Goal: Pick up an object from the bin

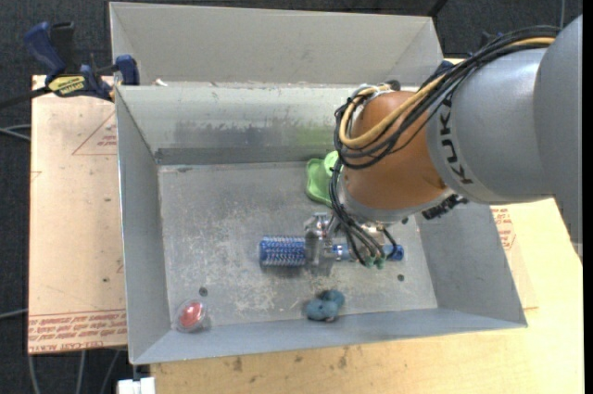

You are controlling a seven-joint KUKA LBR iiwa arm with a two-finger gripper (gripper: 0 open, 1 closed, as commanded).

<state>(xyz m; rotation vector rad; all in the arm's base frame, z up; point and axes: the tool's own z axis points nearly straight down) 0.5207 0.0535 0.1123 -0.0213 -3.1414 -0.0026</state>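
The grey arm (505,128) is extending into the grey metal bin (213,197) from its right side. The orange cover (389,156) at its wrist is hanging over the right half of the bin floor, with yellow and black cables (357,119) looping around it.

Below the cover, the end effector (321,244) is sitting low over the floor, a little right of the middle and nearer the bin's near edge than its far wall. It is standing at the right end of a blue ribbed cylinder (282,252), something like a hair roller. The cylinder is lying on its side on the floor, with its long axis running left to right. The end effector's metal tip and the cylinder's right end are appearing to touch. The view is not showing whether the cylinder is gripped, and I cannot tell how far the end effector is open.

A light green thing (320,177) is lying toward the far wall, just behind the end effector, with its right part hidden under the orange cover. A small blue-grey lump (324,306) is resting close to the near edge, in front of the end effector and apart from it. A small pink ball (192,315) is sitting in the near left corner, well apart from the other things. Just right of the end effector, small blue and green bits (382,255) are showing beneath the cover. I cannot tell whether they belong to the arm or are lying in the bin.
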